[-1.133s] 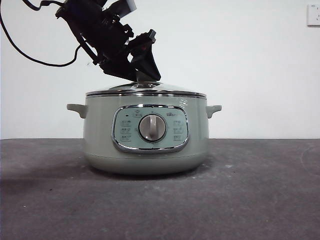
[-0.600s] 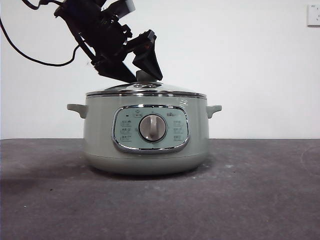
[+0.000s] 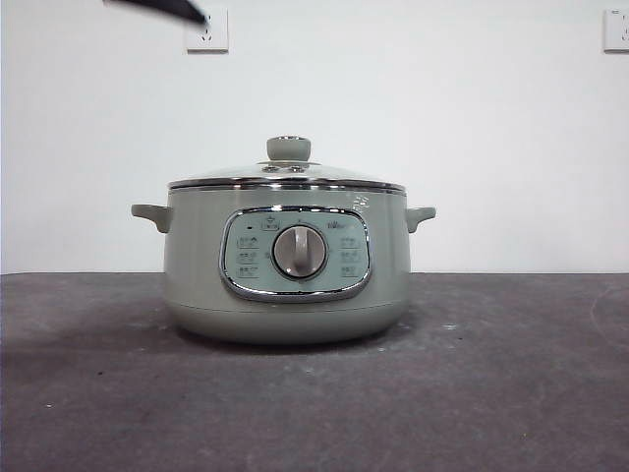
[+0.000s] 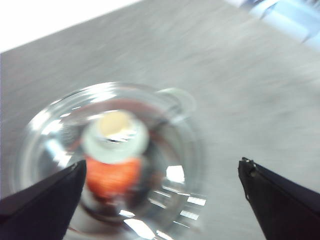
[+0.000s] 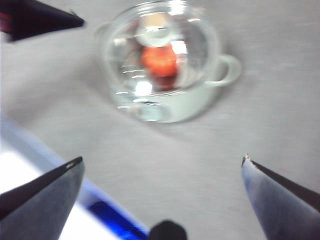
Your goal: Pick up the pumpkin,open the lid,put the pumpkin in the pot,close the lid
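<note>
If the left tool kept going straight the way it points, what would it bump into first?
Probably the lid on the pot. The left tool is open and points down at the glass, with the pumpkin showing through it. The picture is blurry, so how far off it is stays unclear.

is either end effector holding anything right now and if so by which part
Nothing is held. The left end effector and right end effector both hang open and empty above the closed sage-green pot.
</note>
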